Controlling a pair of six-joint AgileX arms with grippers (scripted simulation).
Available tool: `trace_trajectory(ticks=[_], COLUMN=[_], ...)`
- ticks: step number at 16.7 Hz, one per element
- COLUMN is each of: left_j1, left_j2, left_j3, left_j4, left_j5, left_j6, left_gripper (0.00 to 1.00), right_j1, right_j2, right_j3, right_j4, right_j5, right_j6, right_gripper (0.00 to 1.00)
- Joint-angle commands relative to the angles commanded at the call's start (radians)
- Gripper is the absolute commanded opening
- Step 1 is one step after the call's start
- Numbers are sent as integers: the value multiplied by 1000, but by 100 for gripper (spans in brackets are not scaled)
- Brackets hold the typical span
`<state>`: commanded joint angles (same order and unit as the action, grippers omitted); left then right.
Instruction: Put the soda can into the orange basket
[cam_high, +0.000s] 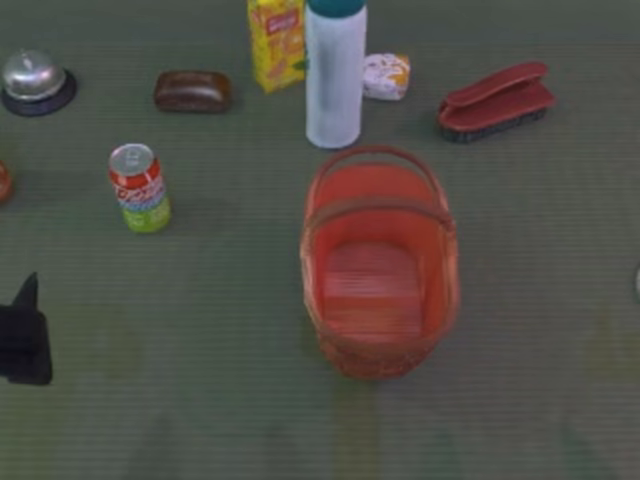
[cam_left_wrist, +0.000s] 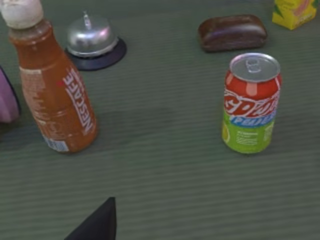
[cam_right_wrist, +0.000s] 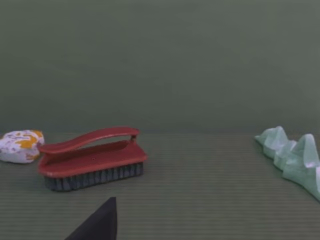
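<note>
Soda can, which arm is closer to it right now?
Left. The left gripper sits at the table's left edge near the soda can; the right arm is out of the top view.

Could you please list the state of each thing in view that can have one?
Soda can: upright, unopened, on the table, outside the basket.
Basket: upright, empty, handles raised.
White bottle: upright, capped.
Brown bottle: upright, capped.
Juice carton: standing.
Brush: bristles down.
Left hand: at the table's left edge, holding nothing.

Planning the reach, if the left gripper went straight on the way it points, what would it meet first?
Probably nothing close: the left gripper points between the coffee bottle and the soda can. The bell lies beyond, though depth is unclear.
</note>
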<state>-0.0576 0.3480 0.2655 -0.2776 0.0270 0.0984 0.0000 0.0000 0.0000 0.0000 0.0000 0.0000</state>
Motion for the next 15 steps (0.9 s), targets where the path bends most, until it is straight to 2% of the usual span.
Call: trace_trajectory(ticks=[5,15], left_j1=[-52,-117], left_j2=[438,1438], left_j3=[376,1314], left_j4=[-303,-855], left_j5=[16,10], left_j6=[123,394], left_gripper=[100,100], right_j1=[0,0], right_j2=[0,0], right_j3=[0,0], right_j4=[0,0], right_j5=[0,0], right_j6=[0,0], right_gripper=[100,100])
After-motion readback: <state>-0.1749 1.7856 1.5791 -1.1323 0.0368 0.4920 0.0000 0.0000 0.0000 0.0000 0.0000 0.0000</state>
